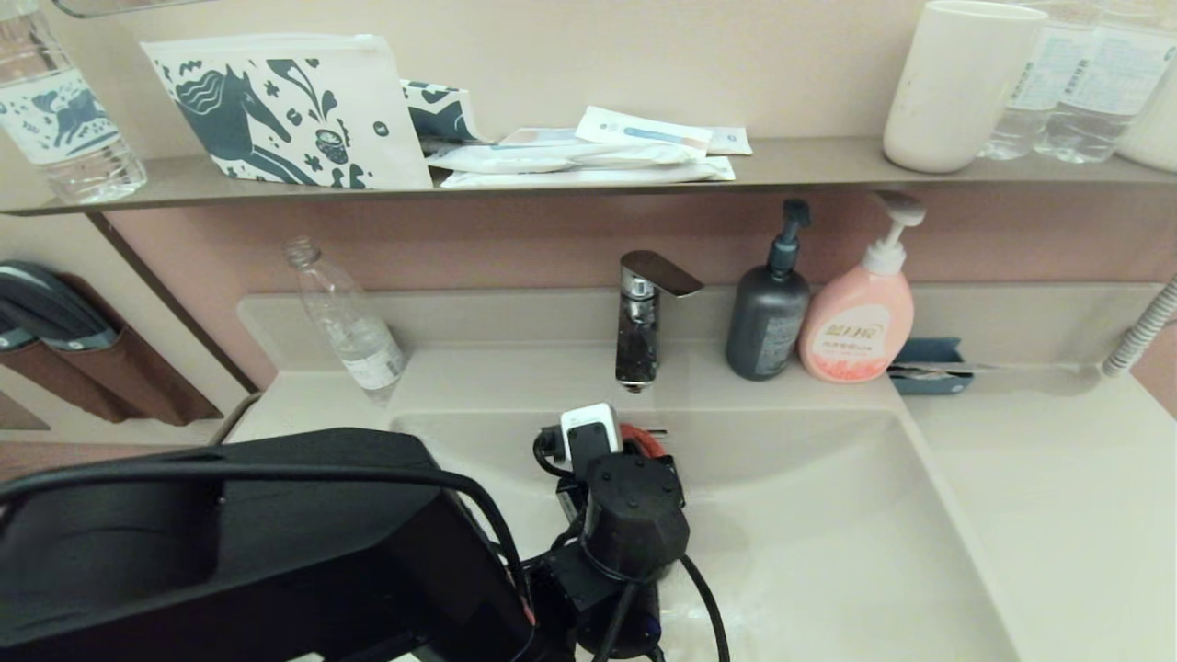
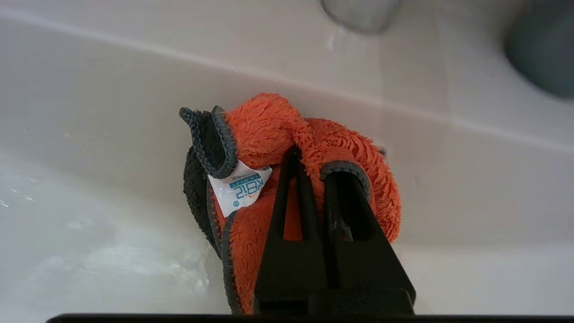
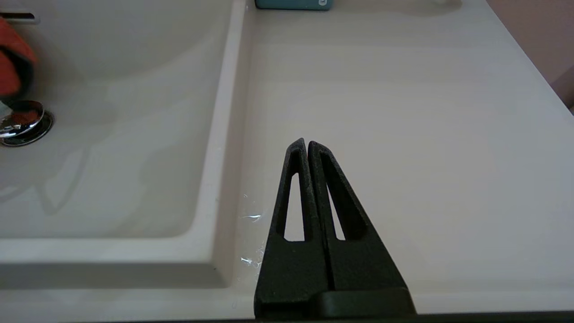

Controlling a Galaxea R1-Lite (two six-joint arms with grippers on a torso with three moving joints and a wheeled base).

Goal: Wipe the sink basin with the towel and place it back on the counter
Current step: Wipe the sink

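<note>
Towel (image 2: 269,130) bunched in my left gripper (image 2: 314,175), fingers clenched on it, against the sink basin (image 2: 89,148) back wall. I should press evenly, sweeping overlapping strokes. My right gripper (image 3: 307,148), fingers together and empty, hovers over the counter (image 3: 403,112).

We see the left gripper (image 2: 314,166) down inside the sink basin (image 1: 828,515), close to its back wall below the faucet (image 1: 644,317), with the towel (image 2: 278,148) clamped between its fingers. The drain stopper (image 3: 20,121) lies on the basin floor near the towel. The right gripper (image 3: 307,146) hangs over the counter (image 3: 403,112), just right of the basin's right rim, its fingers pressed together. Along the counter's back edge, two pump bottles (image 1: 768,308) stand right of the faucet and a plastic bottle (image 1: 349,322) left of it.
</note>
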